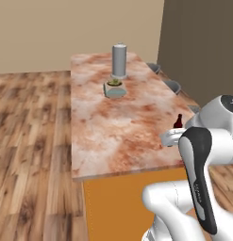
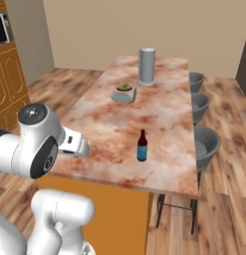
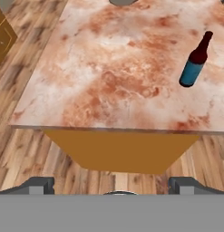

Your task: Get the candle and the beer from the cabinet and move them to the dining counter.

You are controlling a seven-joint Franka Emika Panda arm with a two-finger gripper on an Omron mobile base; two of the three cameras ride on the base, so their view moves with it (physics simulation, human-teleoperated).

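Note:
The beer (image 2: 142, 146), a dark brown bottle with a blue label, stands upright on the dining counter (image 2: 102, 124) near its front right side. It also shows as the beer (image 3: 195, 61) and the beer (image 1: 178, 121), partly behind my arm. The candle (image 2: 125, 87), pale olive in a whitish dish, sits further back on the counter (image 1: 108, 136), also as the candle (image 1: 114, 84). My gripper (image 3: 112, 186) hangs open and holds nothing, back from the counter's near edge (image 3: 109, 129), with the beer ahead and to its right. Orange cabinets are in view at the left.
A tall grey cylinder (image 2: 147, 66) stands just behind the candle. Grey stools (image 2: 206, 144) line the counter's right side. Orange cupboards with arched doors (image 2: 7, 84) stand at the left. Wooden floor (image 1: 33, 141) surrounds the island.

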